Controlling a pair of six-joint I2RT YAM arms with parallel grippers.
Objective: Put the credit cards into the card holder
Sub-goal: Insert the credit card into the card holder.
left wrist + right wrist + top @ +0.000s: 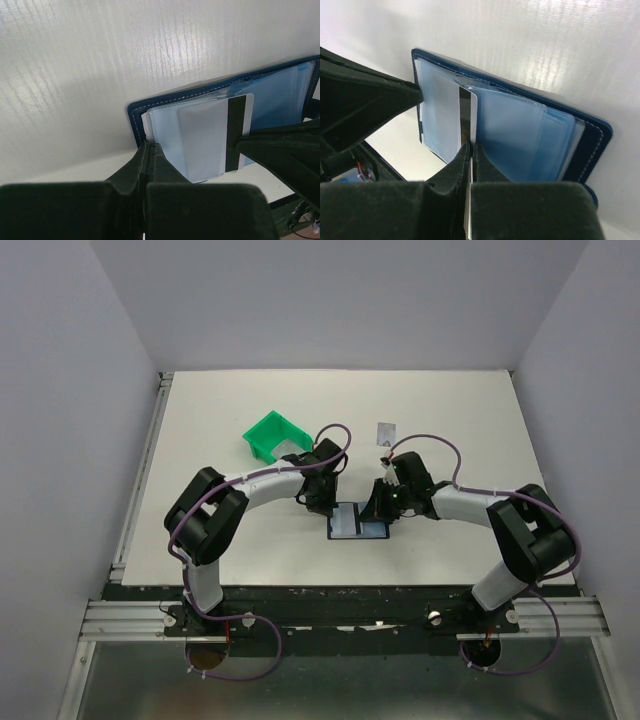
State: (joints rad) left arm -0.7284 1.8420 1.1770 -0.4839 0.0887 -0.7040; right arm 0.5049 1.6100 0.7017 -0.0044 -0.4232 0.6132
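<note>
I record the left gripper (149, 148) clamped on the left edge of the open card holder (190, 92), the right gripper (471, 148) clamped on the striped credit card (468, 112), part-entered just ahead; next, I judge, a straight push home.

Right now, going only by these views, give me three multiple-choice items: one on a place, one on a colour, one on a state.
1. The loose card lies: A in the bin; B on the table; C in the card holder.
2. The bin is: A red; B yellow; C green.
3. The card holder is: A open; B snapped shut; C standing on edge.
Answers: B, bare tabletop surrounds it; C, its walls are green; A, its clear sleeves show in both wrist views.
</note>
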